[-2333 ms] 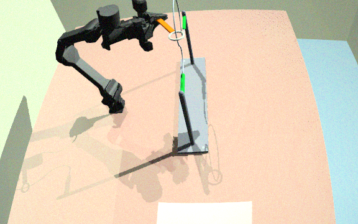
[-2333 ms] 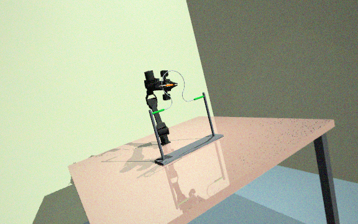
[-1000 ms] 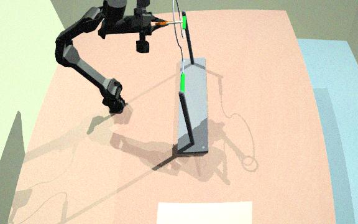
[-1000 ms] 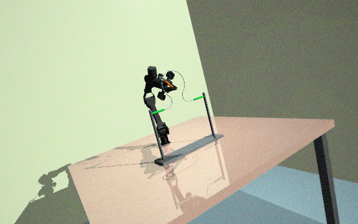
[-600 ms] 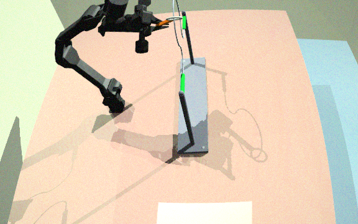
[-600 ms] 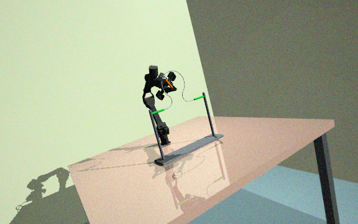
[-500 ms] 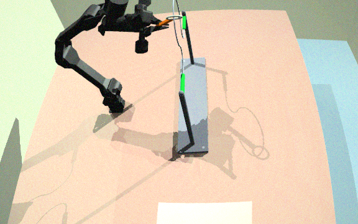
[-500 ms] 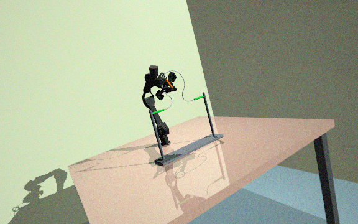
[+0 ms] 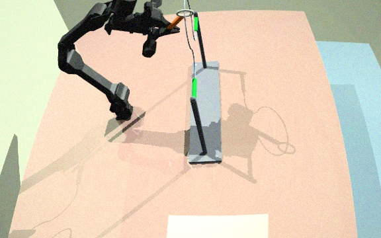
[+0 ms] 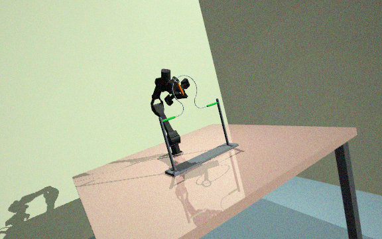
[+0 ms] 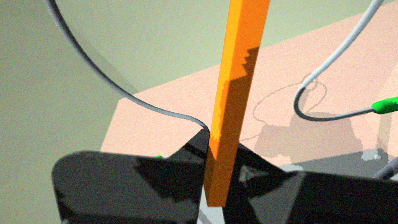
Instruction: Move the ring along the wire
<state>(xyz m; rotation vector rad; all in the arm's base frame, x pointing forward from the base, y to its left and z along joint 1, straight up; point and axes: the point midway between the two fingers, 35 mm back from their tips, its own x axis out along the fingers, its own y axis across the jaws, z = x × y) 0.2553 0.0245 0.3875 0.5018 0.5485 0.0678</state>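
My gripper (image 9: 173,29) (image 10: 184,95) (image 11: 216,175) is shut on the orange handle (image 9: 175,22) (image 10: 180,89) (image 11: 232,100), high above the table. The pale ring (image 9: 177,13) is around the grey wire (image 9: 192,51) (image 10: 196,90) (image 11: 85,57), on the upper left of its arch in the exterior view; it is out of the wrist view. One green part (image 9: 194,87) (image 10: 169,119) is beside the near post (image 9: 199,127) (image 10: 168,146). The other green part (image 9: 196,24) (image 10: 212,104) is beside the far post (image 9: 202,46) (image 10: 223,123). In the wrist view the wire passes close behind the fingertips; contact cannot be told.
The posts stand on a grey base plate (image 9: 210,99) (image 10: 204,156) on the pink table (image 9: 276,182) (image 10: 277,143). The wire's curves run on both sides of the handle in the wrist view. A white rectangle (image 9: 218,226) lies at the bottom of the top view.
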